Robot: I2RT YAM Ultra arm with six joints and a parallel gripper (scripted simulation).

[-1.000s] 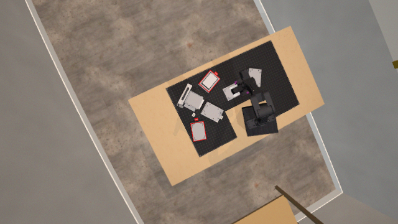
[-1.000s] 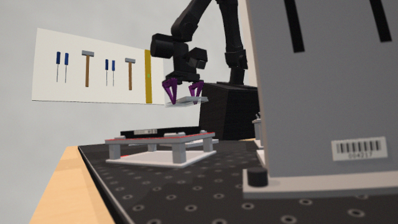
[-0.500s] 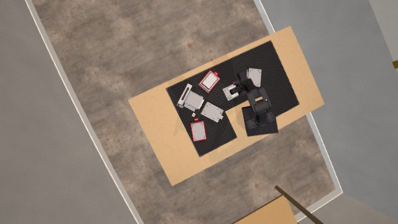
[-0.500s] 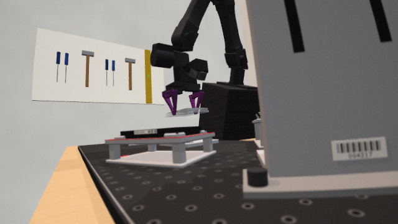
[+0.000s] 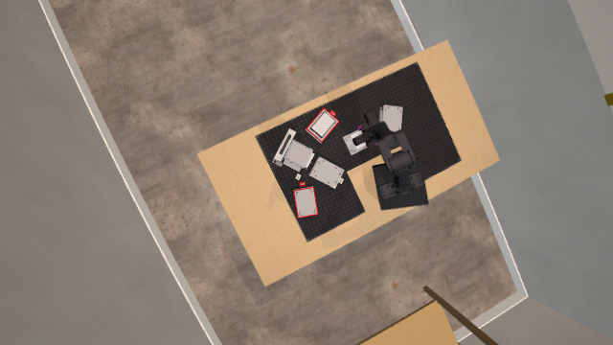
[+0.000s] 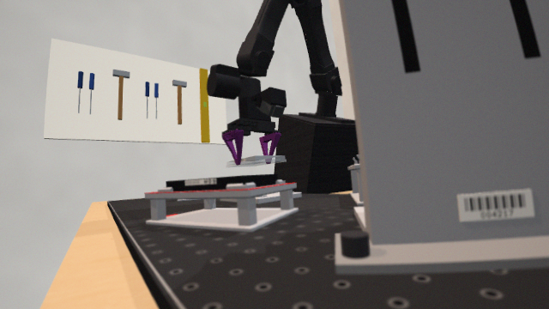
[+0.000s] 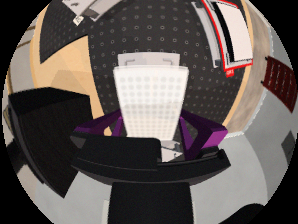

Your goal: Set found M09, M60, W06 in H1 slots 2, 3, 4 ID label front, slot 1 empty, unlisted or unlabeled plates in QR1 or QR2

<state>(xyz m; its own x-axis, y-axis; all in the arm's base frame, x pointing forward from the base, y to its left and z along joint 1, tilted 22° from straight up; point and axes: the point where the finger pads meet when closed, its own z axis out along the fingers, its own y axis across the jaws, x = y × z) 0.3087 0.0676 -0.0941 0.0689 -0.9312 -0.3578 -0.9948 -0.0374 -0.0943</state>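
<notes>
My gripper [image 6: 253,148] is shut on a clear white well plate [image 6: 256,160] and holds it level in the air, above the deck. In the wrist view the plate [image 7: 148,96] runs away from me between the purple fingers, over a white nest [image 7: 149,63]. From above, the gripper [image 5: 366,136] and the plate hang over that nest near the arm's base. I cannot read any label on the plate. A tall grey tower [image 6: 446,120] with a barcode sticker [image 6: 495,204] fills the right of the side view.
Two red-framed nests stand on the black deck, one at the back [image 5: 322,125] and one at the front [image 5: 306,201]. One of them shows raised on posts [image 6: 223,193]. Grey stations [image 5: 293,153] [image 5: 327,172] stand between them, another [image 5: 392,117] by the arm.
</notes>
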